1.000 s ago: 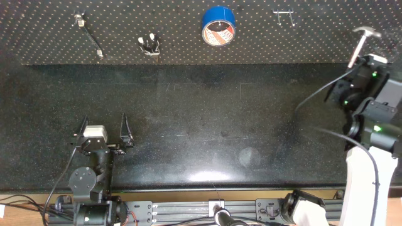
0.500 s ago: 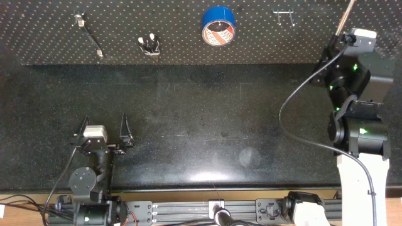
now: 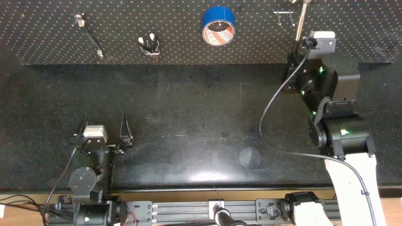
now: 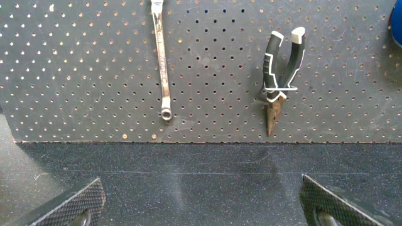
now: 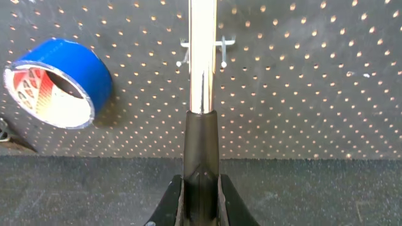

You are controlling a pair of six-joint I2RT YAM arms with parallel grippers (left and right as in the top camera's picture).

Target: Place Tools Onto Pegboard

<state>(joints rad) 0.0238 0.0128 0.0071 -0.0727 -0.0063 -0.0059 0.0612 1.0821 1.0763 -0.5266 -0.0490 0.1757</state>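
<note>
Right pincer (image 5: 201,199) grips the hammer (image 5: 202,75); if it misses the double hook (image 5: 223,50), it could fall onto the counter (image 5: 314,188).

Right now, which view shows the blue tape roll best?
Right wrist view: the blue tape roll hangs whole and large on the pegboard. Top view shows it whole but small; left wrist view catches just a blue sliver at its edge.

Dark speckled surface (image 3: 201,125), matte, faintly scratched — a pale patch of light (image 3: 207,177) glares near its front edge. A black perforated pegboard (image 3: 176,25) stands upright as the back wall. A slotted metal rail (image 3: 163,207) runs along the front — loose cables (image 3: 19,204) beside it.
</note>
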